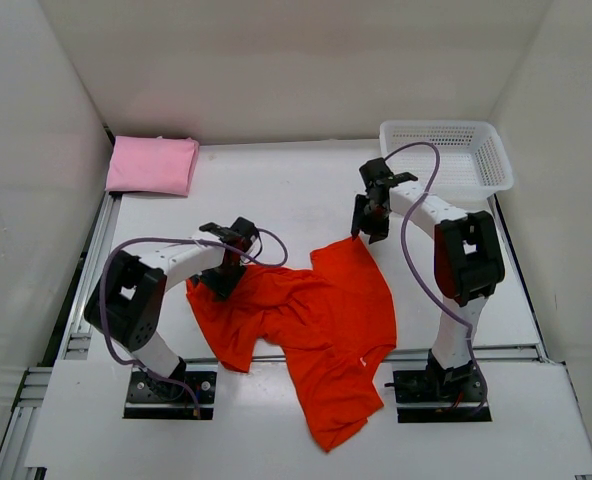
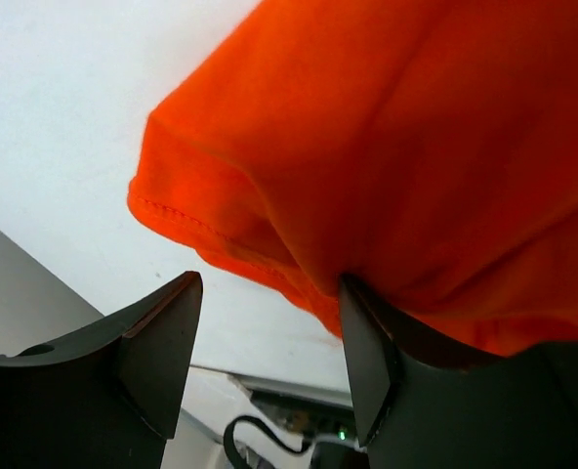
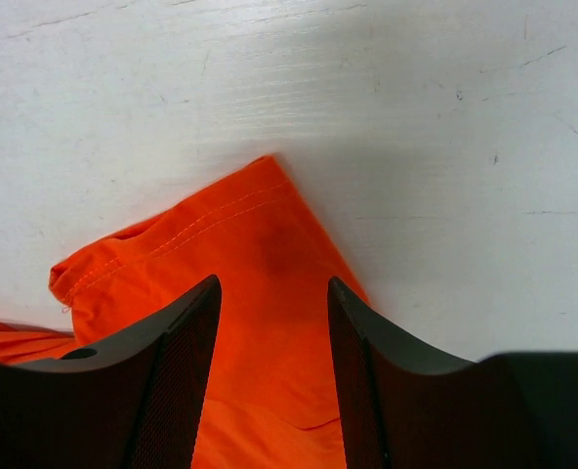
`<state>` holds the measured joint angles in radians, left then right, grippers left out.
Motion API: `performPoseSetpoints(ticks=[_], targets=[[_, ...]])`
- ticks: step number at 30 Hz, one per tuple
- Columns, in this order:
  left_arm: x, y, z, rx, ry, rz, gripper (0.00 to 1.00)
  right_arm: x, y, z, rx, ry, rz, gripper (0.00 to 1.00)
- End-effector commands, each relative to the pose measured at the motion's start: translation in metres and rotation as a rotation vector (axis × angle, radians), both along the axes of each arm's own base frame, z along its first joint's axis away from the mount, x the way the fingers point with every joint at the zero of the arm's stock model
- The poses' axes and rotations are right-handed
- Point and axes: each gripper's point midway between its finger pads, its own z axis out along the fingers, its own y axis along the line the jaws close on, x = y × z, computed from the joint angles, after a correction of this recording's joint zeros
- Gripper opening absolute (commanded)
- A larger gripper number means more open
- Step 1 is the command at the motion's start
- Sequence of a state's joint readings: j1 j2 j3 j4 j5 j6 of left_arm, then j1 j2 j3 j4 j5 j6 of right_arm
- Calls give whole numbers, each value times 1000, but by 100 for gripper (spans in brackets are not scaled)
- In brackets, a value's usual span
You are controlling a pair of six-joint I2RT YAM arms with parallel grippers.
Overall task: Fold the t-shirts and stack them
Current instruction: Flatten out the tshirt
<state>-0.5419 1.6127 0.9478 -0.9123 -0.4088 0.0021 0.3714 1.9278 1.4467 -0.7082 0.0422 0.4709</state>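
Observation:
An orange-red t-shirt (image 1: 316, 320) lies crumpled and partly spread across the middle of the table. A folded light pink t-shirt (image 1: 153, 165) rests at the back left corner. My left gripper (image 1: 223, 278) is at the orange shirt's left edge. In the left wrist view the left gripper (image 2: 269, 322) stands open, with orange cloth (image 2: 416, 147) beneath the right finger and bare table in the gap. My right gripper (image 1: 366, 230) hovers over the shirt's far corner. In the right wrist view the right gripper (image 3: 274, 313) is open above that hemmed corner (image 3: 260, 254), gripping nothing.
A white mesh basket (image 1: 446, 155) stands at the back right, just behind the right arm. White walls enclose the table on three sides. The orange shirt's lower part hangs toward the near edge between the two arm bases.

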Motion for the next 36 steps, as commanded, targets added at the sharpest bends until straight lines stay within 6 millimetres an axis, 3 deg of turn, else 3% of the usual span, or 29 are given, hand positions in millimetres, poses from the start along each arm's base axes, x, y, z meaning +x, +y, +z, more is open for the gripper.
performPoseSetpoints(ticks=[1, 4, 8, 10, 12, 13, 16, 18, 19, 27, 33, 35, 36], targets=[[-5, -18, 24, -124, 38, 8, 69, 8, 3, 13, 34, -20, -6, 53], [-10, -28, 56, -232, 40, 18, 69, 11, 3, 19, 34, -40, 13, 53], [-36, -29, 63, -269, 130, 21, 69, 13, 5, 22, 43, -49, 25, 53], [-45, -21, 55, -235, 159, 28, 69, 15, 7, 21, 51, -45, 28, 53], [-51, -5, 33, -150, 181, 37, 70, 22, 12, 17, 58, -39, 32, 53], [-40, 2, 27, -103, 128, 35, 70, 24, 13, 11, 58, -27, 21, 53], [-34, 18, 13, -8, 90, 36, 70, 32, 14, 7, 51, -18, -11, 54], [-22, 19, 7, 6, 34, 36, 70, 37, 10, 5, 25, -27, -50, 55], [-21, 20, 5, 12, 22, 36, 70, 35, 10, -5, 20, -3, -63, 56], [-9, 2, 0, -73, 6, 32, 66, 33, 7, -29, -10, 61, -148, 58], [-39, -12, 1, -155, 158, 25, 70, 27, 10, -39, -43, 80, -125, 58], [-42, -13, 3, -160, 174, 26, 70, 29, 10, -42, -48, 83, -116, 50], [-43, -15, 3, -169, 180, 26, 70, 25, 15, -46, -43, 97, -104, 38]])
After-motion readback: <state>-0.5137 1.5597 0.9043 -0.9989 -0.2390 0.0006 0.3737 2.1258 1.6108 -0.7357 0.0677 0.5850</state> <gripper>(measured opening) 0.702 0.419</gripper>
